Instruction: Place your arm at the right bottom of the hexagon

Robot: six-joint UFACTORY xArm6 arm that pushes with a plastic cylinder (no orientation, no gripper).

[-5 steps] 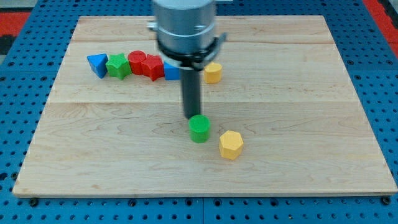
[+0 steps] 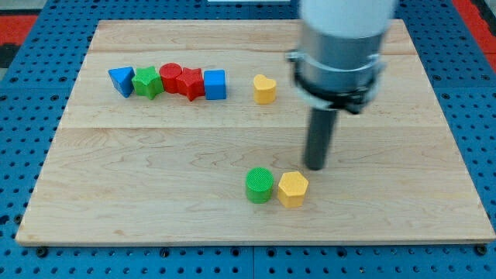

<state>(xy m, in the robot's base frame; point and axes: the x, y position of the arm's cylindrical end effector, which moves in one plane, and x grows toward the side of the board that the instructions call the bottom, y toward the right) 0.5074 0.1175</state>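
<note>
One yellow hexagon sits near the desk's bottom edge, close to the green cylinder; the tip, a handless rod holding nothing, stands just upper-right; swinging down too close risks nudging it.

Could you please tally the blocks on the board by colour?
Blue: 2, triangle and cube
Green: 2, star and cylinder
Red: 2, cylinder and star
Yellow: 2, heart and hexagon
Total: 8

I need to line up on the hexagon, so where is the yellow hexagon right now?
The yellow hexagon lies low on the board, just right of centre, close to the green cylinder on its left. My tip stands just above and to its right.
</note>
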